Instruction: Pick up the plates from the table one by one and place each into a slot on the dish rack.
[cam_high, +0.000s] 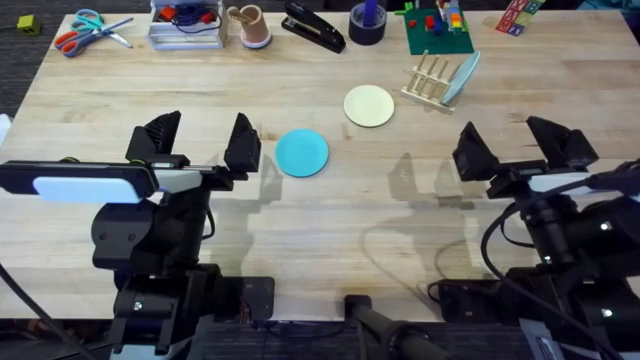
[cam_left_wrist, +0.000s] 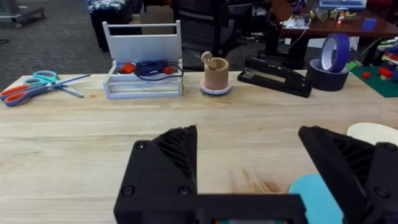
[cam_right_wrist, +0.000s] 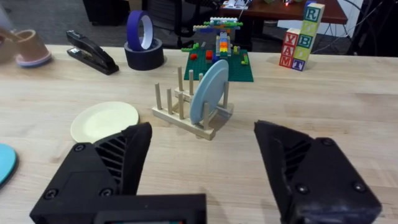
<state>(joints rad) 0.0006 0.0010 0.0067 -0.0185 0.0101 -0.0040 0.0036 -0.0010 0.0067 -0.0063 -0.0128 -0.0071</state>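
Left wrist view: the turquoise plate (cam_left_wrist: 314, 198) is partly covered by the right-hand finger; the cream plate (cam_left_wrist: 374, 133) is cut by the frame edge. Right wrist view: the turquoise plate (cam_right_wrist: 5, 163) runs off the edge. The pale blue plate (cam_right_wrist: 208, 91) hides, probably, several pegs of the dish rack (cam_right_wrist: 186, 112).

Both arms are matte black, built of blocky housings with black cables looping at their bases. The left tool (cam_high: 200, 142) has two wedge-shaped black fingers with ribbed inner faces and small round screws, behind a white bar with a pale blue panel. The right tool (cam_high: 522, 148) has matching fingers and a white band
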